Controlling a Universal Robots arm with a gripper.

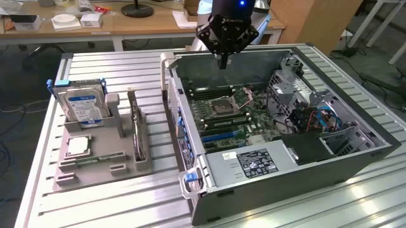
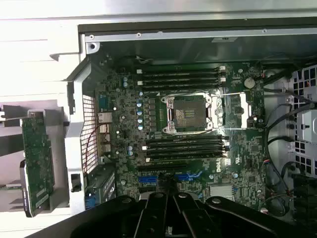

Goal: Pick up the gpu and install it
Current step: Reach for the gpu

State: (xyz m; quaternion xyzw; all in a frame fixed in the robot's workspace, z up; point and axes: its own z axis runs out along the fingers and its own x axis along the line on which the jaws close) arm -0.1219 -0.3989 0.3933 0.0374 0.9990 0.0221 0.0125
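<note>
Gpu [image 1: 136, 132] upright in grey tray [image 1: 95, 165], motherboard [image 1: 229, 118] in open case [image 1: 285, 183], claw [image 1: 223, 64] closed

The gpu [image 1: 136, 130] upright in holder [image 1: 104, 142] — just beside computer case [image 1: 273, 192].

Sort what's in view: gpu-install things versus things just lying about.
For the job: gpu, on edge in the grey holder; gripper, shut, above the open computer case; motherboard.
Lying about: hard drive; processor chip; memory stick.

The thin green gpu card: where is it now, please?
On the exterior view's left, the gpu stands on edge in the grey tray beside the open case.
</note>
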